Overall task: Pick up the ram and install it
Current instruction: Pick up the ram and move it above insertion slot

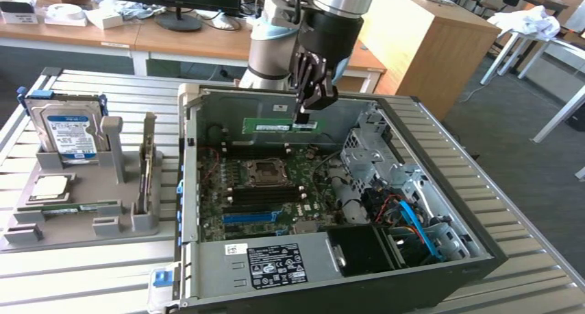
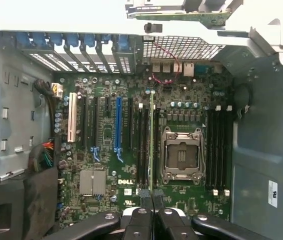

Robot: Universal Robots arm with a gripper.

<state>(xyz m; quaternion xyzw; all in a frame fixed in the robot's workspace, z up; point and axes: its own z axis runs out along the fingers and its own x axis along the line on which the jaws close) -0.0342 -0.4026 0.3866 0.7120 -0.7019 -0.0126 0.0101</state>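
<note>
The ram (image 1: pixel 274 125) hangs level in the exterior view, pinched at one end by the end effector (image 1: pixel 308 122), whose fingers are drawn narrow on the stick. It sits above the open computer case (image 1: pixel 188 122), away from the case's far wall and clear of the motherboard (image 1: pixel 265 190) below. The CPU socket (image 1: pixel 260 170) lies beneath it, with a metal drive cage (image 1: pixel 366 149) and a blue cable (image 1: pixel 416 225) toward the exterior view's right and the labelled power supply (image 1: pixel 274 262) at the near edge. On the slatted metal surface (image 1: pixel 92 280), at the exterior view's left, a gray holder (image 1: pixel 101 221) carries a hard drive (image 1: pixel 68 132) standing upright, a processor chip (image 1: pixel 51 185) and a second memory stick (image 1: pixel 68 208) lying flat.

In the wrist view the ram (image 2: pixel 151 145) appears edge-on as a thin line running out from the end effector (image 2: pixel 152 200), clamped between the black fingers (image 2: pixel 141 215). It lines up over the black memory slots (image 2: pixel 142 145) between the blue expansion slot (image 2: pixel 118 125) and the CPU socket (image 2: pixel 181 155). More memory slots (image 2: pixel 216 150) flank the socket's other side, and a square heatsink (image 2: pixel 92 181) sits near the fingers. The stick is not touching a slot here.
</note>
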